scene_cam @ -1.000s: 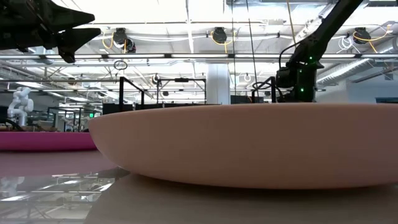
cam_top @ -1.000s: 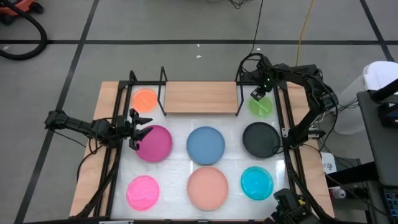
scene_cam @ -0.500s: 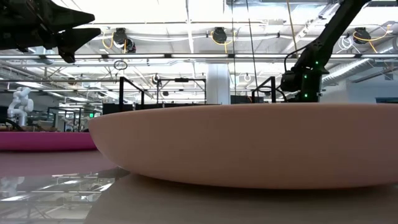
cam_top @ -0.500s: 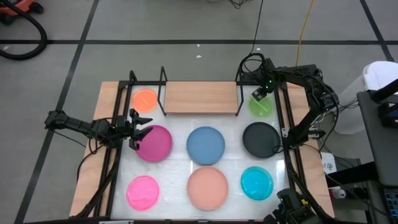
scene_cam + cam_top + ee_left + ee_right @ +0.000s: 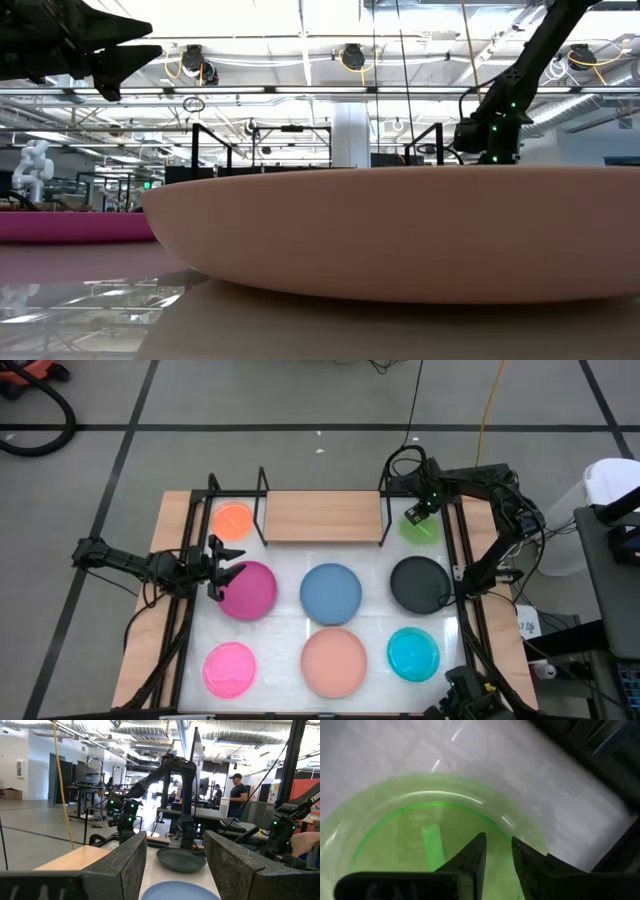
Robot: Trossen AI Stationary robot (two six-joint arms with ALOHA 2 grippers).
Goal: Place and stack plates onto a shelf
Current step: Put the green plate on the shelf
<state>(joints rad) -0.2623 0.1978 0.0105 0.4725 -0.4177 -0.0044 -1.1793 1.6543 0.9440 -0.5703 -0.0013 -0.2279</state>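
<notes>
Eight plates lie flat on the white tabletop: orange [image 5: 233,520], green [image 5: 422,530], magenta [image 5: 250,590], blue [image 5: 331,592], black [image 5: 419,583], pink [image 5: 230,668], salmon [image 5: 335,662] and cyan [image 5: 413,654]. The wooden shelf [image 5: 322,517] stands at the far edge between the orange and green plates and holds nothing. My right gripper [image 5: 497,845] points down over the green plate [image 5: 420,835], its fingers a narrow gap apart. My left gripper [image 5: 226,572] hangs half open above the magenta plate's left edge. My right gripper comes from above, pointing down at the green plate just inside its rim [image 5: 520,827], on the side toward the table's far edge. I cannot tell whether the fingertips [image 5: 479,845] touch the plate. The plate lies flat on the table.
Black rod uprights [image 5: 262,500] stand at the shelf's ends. Black frame rails [image 5: 460,560] run along the table's left and right sides. People stand in the room beyond the table [image 5: 237,790]. The salmon plate [image 5: 400,235] fills most of the low view.
My right gripper has gone a little toward the table's right edge and lower over the green plate, covering more of it in the high view.
</notes>
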